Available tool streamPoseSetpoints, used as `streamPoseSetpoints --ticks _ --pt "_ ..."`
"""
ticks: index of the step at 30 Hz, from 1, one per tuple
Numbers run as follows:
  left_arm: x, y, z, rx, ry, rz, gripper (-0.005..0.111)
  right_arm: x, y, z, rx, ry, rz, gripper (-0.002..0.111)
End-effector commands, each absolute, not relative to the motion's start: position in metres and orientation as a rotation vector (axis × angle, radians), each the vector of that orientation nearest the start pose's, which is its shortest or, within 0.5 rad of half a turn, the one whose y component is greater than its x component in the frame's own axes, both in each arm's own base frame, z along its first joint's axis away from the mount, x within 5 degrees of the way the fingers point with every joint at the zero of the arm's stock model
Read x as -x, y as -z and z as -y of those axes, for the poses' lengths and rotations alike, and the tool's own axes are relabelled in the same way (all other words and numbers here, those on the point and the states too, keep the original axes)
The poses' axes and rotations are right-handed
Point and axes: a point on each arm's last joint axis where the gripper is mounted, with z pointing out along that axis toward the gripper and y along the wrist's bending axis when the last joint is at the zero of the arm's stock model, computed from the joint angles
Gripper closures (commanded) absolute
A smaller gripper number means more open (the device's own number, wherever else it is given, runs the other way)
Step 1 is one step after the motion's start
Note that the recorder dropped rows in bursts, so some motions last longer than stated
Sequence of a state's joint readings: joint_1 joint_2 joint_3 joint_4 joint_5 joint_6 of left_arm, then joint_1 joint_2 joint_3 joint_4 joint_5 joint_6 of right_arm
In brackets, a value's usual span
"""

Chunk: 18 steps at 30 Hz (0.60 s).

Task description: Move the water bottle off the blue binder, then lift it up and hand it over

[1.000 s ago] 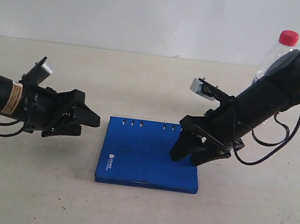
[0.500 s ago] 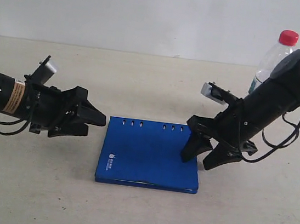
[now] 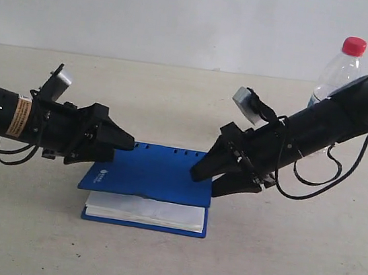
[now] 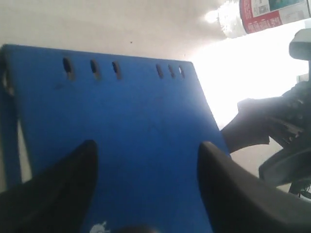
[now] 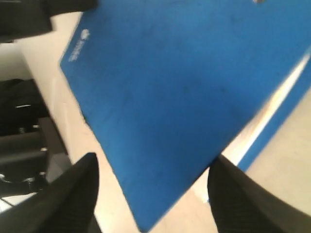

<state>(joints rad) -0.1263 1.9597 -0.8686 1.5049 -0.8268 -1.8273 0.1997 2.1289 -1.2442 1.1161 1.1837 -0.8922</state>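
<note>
Bottle part looks done: the water bottle (image 3: 337, 71) is off the blue binder (image 3: 151, 177), standing upright on the table (image 3: 288, 273) well beyond the binder's far corner on the right arm's side, half hidden behind that arm. The worry now is the binder itself. Its cover is tipped up off the white pages (image 3: 144, 210) while the bottom half lies flat on the table, so it's hinging open instead of coming up as one piece. The left gripper (image 3: 120, 151) sits at one side edge of the cover and the right gripper (image 3: 203, 184) at the opposite one, and in both wrist views the claws are spread wide with the blue cover showing between the fingers, not pinched on anything. Whether any finger is really hooked under the cover is hard to tell. If they go up like that, the guess is the cover flops back or slides off a finger and the pages sag out. The right arm is also close in front of the bottle, so a sloppy swing could knock it over. Looks-wise the binder is royal blue with small slots (image 4: 92, 69) along the far edge and a little white logo (image 3: 101, 175) by the left gripper, while the bottle is clear with a red cap
</note>
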Motion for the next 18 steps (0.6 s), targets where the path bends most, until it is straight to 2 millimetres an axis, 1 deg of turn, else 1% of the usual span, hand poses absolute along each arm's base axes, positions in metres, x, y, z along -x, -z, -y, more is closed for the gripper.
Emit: streamPoseSetpoints --ticks 1,8,10,11,13,15,16,18 --pt "-0.325 -0.122 0.108 -0.070 1.231 -2.430 0.050 -0.348 -0.134 -0.151 0.592 -1.574 -2.654 0.050" --pt "-0.325 -0.123 0.109 -0.074 1.243 -2.426 0.050 -0.349 -0.133 -0.152 0.592 -1.559 -2.656 0.050" --pt "-0.325 -0.123 0.109 -0.081 1.248 -2.426 0.054 -0.348 -0.133 -0.153 0.613 -1.553 -2.643 0.050" --pt "-0.325 -0.123 0.109 -0.081 1.248 -2.426 0.061 -0.348 -0.133 -0.153 0.630 -1.550 -2.632 0.050" --pt "-0.324 -0.122 0.109 -0.097 1.244 -2.433 0.078 -0.349 -0.134 -0.154 0.662 -1.546 -2.613 0.050" --pt "-0.323 -0.121 0.109 -0.138 1.227 -2.444 0.098 -0.350 -0.136 -0.152 0.706 -1.532 -2.611 0.050" --pt "-0.322 -0.121 0.109 -0.181 1.213 -2.440 0.102 -0.353 -0.138 -0.151 0.729 -1.512 -2.610 0.050" --pt "-0.320 -0.120 0.109 -0.278 1.185 -2.427 0.102 -0.360 -0.144 -0.146 0.798 -1.435 -2.614 0.050"
